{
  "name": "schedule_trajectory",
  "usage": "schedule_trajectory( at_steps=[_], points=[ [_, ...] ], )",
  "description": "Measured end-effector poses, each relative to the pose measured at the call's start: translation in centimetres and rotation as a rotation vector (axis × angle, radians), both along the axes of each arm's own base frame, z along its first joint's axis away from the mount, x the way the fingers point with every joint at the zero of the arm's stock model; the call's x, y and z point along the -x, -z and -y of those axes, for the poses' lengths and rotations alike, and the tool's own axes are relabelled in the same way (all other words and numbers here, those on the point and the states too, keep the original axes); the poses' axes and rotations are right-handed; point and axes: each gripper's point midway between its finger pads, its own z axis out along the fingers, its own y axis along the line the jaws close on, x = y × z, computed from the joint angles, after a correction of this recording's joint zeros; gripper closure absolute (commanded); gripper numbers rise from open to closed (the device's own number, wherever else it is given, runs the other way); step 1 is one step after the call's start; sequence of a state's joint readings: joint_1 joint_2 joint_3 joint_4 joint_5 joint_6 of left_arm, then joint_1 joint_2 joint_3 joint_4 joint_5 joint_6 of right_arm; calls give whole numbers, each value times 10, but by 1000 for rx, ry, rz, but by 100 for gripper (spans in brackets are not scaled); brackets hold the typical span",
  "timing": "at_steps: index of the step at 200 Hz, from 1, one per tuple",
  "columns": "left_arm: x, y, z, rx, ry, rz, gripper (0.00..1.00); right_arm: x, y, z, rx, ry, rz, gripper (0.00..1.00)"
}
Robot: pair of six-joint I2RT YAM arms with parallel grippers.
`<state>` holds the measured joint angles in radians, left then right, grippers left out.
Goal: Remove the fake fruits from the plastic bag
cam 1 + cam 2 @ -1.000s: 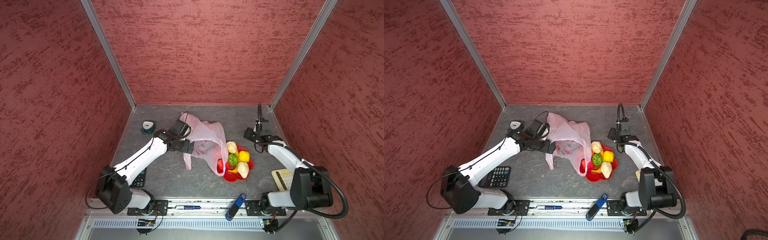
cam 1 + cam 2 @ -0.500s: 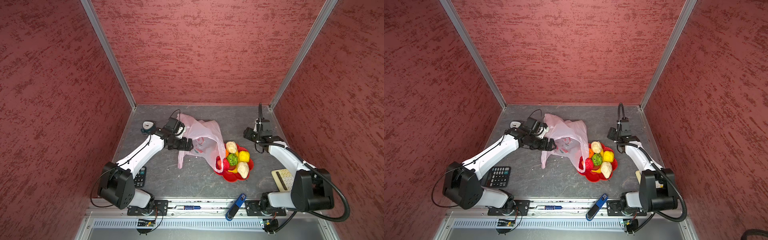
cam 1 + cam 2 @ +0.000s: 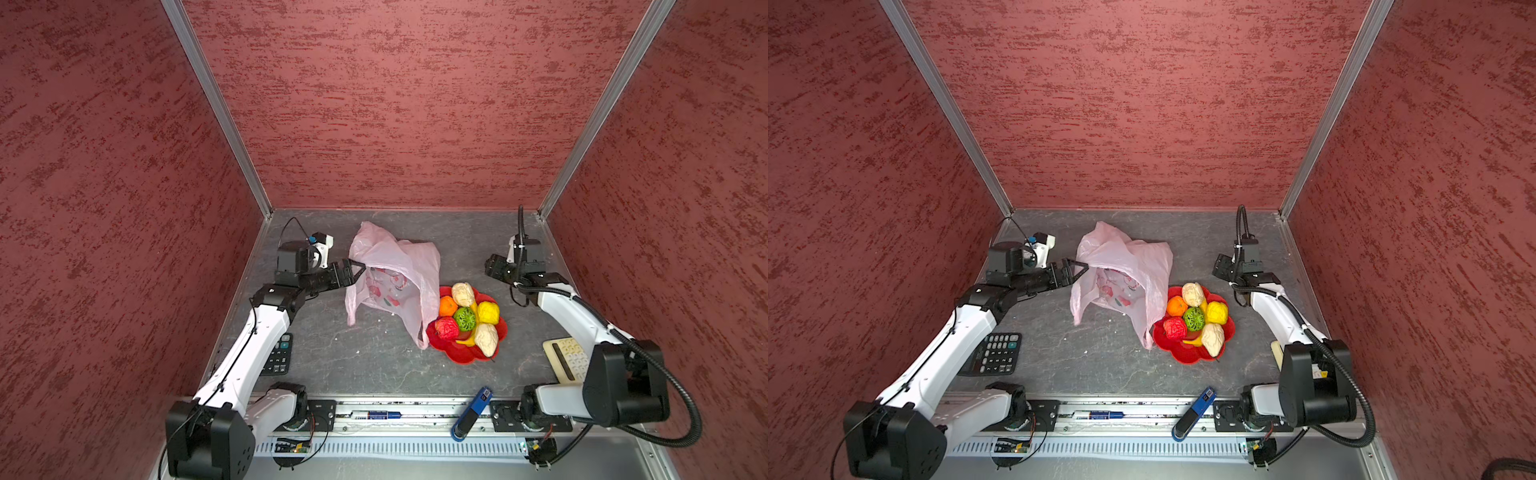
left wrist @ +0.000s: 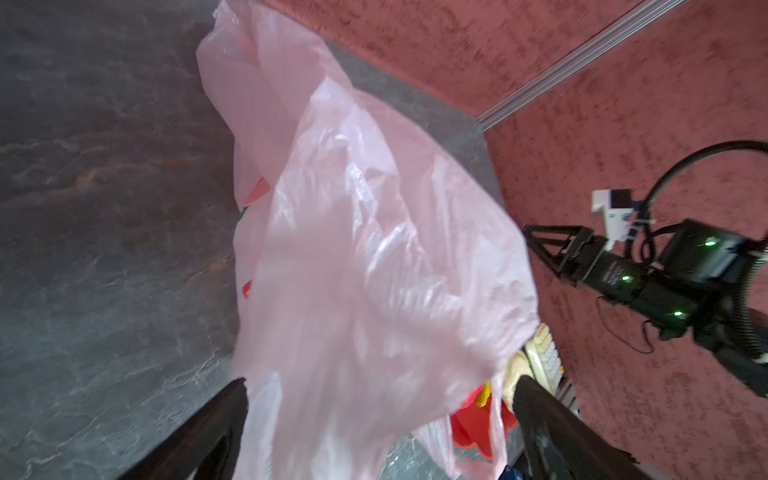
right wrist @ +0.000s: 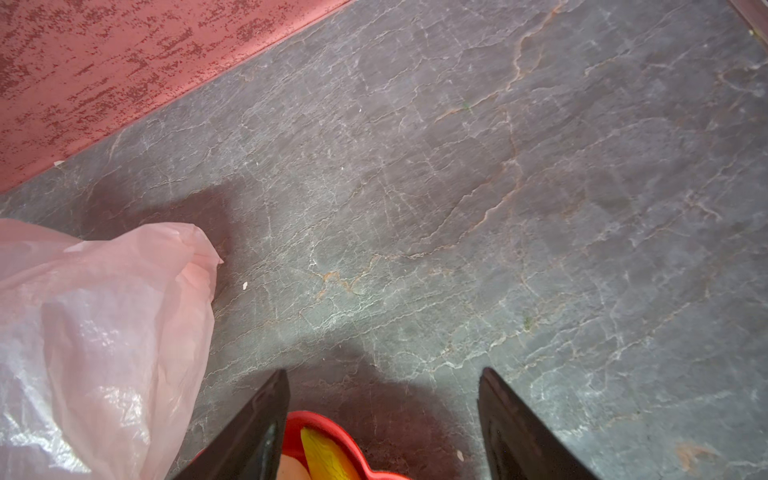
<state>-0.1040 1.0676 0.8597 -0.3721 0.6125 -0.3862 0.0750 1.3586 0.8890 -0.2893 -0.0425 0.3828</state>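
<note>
I've got L gripper [image 3: 356,272] jaws spread wide, empty, tips at the plastic bag [image 3: 395,266] left edge. Bag lies slack twd the middle, long axis far-left to near-right. The fake fruits [image 3: 465,318] sit on red plate [image 3: 461,355] by bag's near end. R gripper [image 5: 382,376] apart, empty, at plate's far rim, so L arm's nearer the bag

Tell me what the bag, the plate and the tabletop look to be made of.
Bag: thin soft plastic film, pale pink and see-through; it crinkles, shines, and prints show through. Plate: probably hard plastic, glossy red, with a moulded scalloped rim. Tabletop: grey veined stone look, matte; real slate or a printed sheet, can't tell.
</note>
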Motion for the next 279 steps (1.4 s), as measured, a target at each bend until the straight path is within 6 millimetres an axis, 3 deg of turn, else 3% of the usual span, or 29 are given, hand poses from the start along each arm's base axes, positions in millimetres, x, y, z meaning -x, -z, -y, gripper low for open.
schedule_trajectory(
  at_steps=[46,76,91,137,168,214,233,279],
  points=[
    [-7,-18,-6,61,-1,58,0,-3,-5,-1,1,-6,25,22],
    [-23,-8,-27,2,-134,45,0,-7,-11,1,9,2,75,7],
    [-35,1,-45,-52,-235,34,0,-5,-9,6,20,16,94,1],
    [-71,51,-117,-182,-529,-70,0,-8,-4,29,62,94,151,1],
    [-85,86,-162,-251,-661,-119,0,-3,6,39,94,123,221,1],
    [-79,124,-188,-364,-733,-72,0,-8,5,45,147,123,322,1],
    [-80,126,-197,-382,-746,-46,0,-15,-3,47,177,119,371,1],
    [-88,109,-211,-412,-756,101,0,-30,-13,56,288,118,450,1]
  ],
)
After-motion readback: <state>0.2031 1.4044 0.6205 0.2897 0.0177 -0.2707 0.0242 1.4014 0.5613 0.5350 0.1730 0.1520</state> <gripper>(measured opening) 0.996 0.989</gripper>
